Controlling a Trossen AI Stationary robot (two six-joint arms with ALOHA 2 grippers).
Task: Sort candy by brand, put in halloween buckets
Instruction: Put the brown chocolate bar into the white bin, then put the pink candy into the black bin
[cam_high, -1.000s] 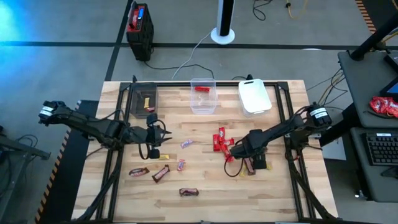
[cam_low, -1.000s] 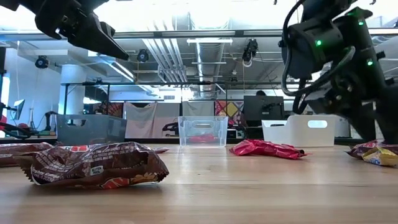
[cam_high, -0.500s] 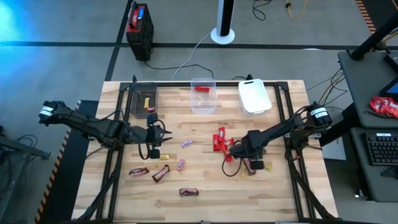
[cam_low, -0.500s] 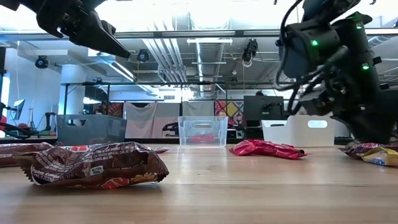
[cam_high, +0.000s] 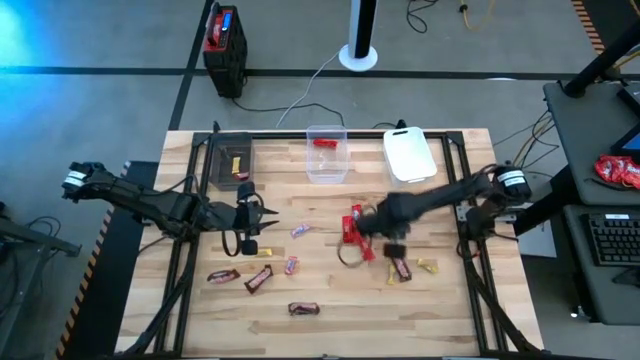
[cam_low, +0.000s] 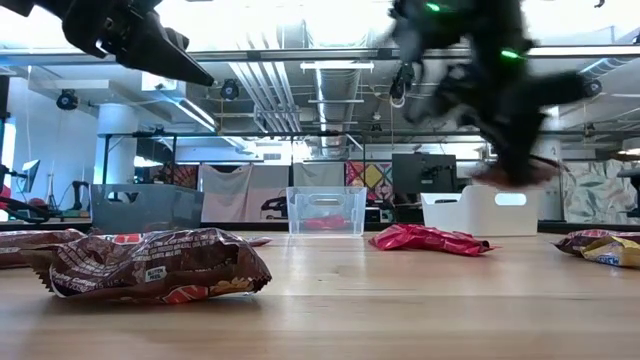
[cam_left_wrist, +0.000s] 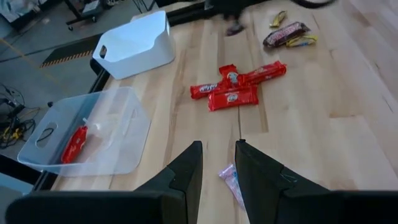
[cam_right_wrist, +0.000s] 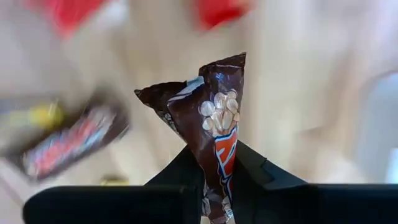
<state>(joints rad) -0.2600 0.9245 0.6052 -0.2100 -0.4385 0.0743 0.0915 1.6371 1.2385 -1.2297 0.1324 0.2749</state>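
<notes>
My right gripper (cam_high: 392, 240) is shut on a dark brown candy bar (cam_right_wrist: 214, 118), raised above the table's right middle; it is blurred in the low view (cam_low: 505, 160). My left gripper (cam_high: 252, 215) hovers open by a narrow gap over the left middle, above a pink piece (cam_left_wrist: 229, 180). Red bars (cam_high: 352, 225) lie in a cluster at the centre. Brown bars (cam_high: 259, 279) lie near the front. The dark grey bin (cam_high: 232, 158), the clear bin (cam_high: 326, 153) holding a red bar, and the white bin (cam_high: 409, 155) stand along the far edge. My right gripper pinches one end of the brown bar (cam_right_wrist: 214, 177) between its two fingers. The rest of the bar sticks out past the fingertips. The bar is lifted clear of the table, and in the low view it hangs below the gripper (cam_low: 515, 175).
A brown bar (cam_high: 400, 270) and a yellow piece (cam_high: 428, 266) lie at the near right. Pink pieces (cam_high: 300, 231) and a yellow piece (cam_high: 248, 247) lie left of centre. A black-and-red box (cam_high: 223, 40) stands on the floor beyond the table.
My right gripper has risen from the near right of the table with the brown bar and swung toward the table's left and far side. The bar is now lifted clear. Another brown bar and a yellow piece stay where it was.
</notes>
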